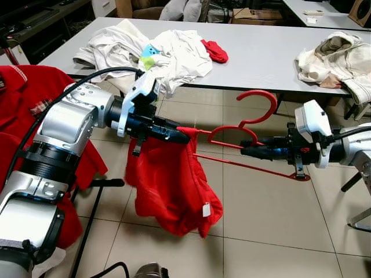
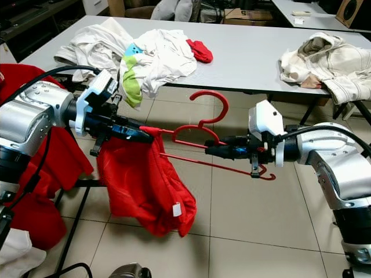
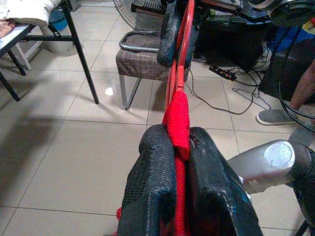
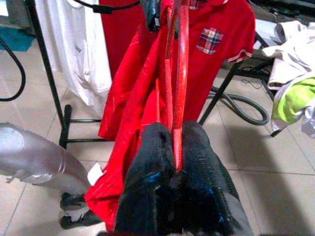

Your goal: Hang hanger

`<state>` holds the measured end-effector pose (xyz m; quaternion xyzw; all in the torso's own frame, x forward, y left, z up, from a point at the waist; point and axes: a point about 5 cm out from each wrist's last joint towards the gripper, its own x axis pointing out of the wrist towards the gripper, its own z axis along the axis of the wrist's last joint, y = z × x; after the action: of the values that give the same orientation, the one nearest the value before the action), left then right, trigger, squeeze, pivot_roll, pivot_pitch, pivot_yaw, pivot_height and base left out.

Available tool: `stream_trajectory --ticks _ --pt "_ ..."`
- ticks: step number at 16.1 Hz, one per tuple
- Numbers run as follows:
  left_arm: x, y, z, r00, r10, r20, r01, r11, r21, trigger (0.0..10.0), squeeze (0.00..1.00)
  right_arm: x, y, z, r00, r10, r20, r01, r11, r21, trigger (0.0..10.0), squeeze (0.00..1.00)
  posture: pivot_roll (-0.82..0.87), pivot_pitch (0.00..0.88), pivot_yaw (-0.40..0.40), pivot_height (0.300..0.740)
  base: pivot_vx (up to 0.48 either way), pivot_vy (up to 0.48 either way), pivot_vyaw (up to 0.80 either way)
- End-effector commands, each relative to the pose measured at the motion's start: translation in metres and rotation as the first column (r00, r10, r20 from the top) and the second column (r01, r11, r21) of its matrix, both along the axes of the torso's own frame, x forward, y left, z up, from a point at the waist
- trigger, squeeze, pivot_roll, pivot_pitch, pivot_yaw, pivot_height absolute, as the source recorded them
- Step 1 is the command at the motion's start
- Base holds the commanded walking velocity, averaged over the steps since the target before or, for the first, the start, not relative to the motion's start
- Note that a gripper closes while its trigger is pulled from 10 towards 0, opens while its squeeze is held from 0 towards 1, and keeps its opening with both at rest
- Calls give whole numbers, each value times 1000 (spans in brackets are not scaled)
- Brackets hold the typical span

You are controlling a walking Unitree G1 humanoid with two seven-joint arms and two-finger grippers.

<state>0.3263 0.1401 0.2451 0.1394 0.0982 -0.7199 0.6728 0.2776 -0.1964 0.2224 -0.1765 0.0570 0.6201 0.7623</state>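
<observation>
**Hanger held level between both claws, garment on one end**

The red hanger [image 1: 243, 136] is held upright in the air in front of the grey table [image 1: 261, 52], its hook pointing up. A red garment [image 1: 171, 185] droops from its left end. My left gripper [image 1: 177, 136] is closed on that end, pinching hanger and cloth together. My right gripper [image 1: 249, 152] is clamped narrow on the hanger's right arm, near the neck.

Step in hand, as I judge it: dressing the hanger. The next move calls for drawing the cloth over the bare right arm, then carrying the hook to the black rack [image 4: 47, 73] where a red polo shirt [image 4: 216, 54] hangs.
</observation>
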Motion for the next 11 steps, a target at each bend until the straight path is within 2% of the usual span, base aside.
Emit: stream_trajectory --ticks 1,2,3,7,8,10,11 --pt "0 0 5 1000 -4 15 4 1000 -2 0 0 1 0 11 999 17 39 -17 1000 7 10000 196 -26 0 45 740 0 0 0" --pt "0 0 5 1000 2 11 -2 1000 -9 0 0 1 0 11 999 17 38 -17 1000 7 10000 651 -26 0 45 740 0 0 0" --pt "0 0 5 1000 7 5 -7 1000 -19 0 0 2 -1 12 999 13 37 -14 1000 11 10000 1000 -26 0 45 740 0 0 0" --pt "0 3 1 999 38 -10 -38 999 -33 0 0 8 -7 18 997 -47 64 45 998 39 10000 1000 -29 0 46 740 0 0 0" --pt "3 8 -4 995 96 0 -96 995 -27 0 0 9 -16 24 992 -96 86 90 994 64 10000 1000 -23 0 40 740 0 0 0" --pt "11 21 -15 962 273 18 -272 962 -39 0 0 1 -38 49 979 -181 97 158 965 208 10000 1000 -21 0 39 740 0 0 0" --pt "12 23 -17 954 300 19 -299 953 -45 0 0 -2 -40 52 978 -184 97 159 962 223 10000 1000 -21 0 39 740 0 0 0"
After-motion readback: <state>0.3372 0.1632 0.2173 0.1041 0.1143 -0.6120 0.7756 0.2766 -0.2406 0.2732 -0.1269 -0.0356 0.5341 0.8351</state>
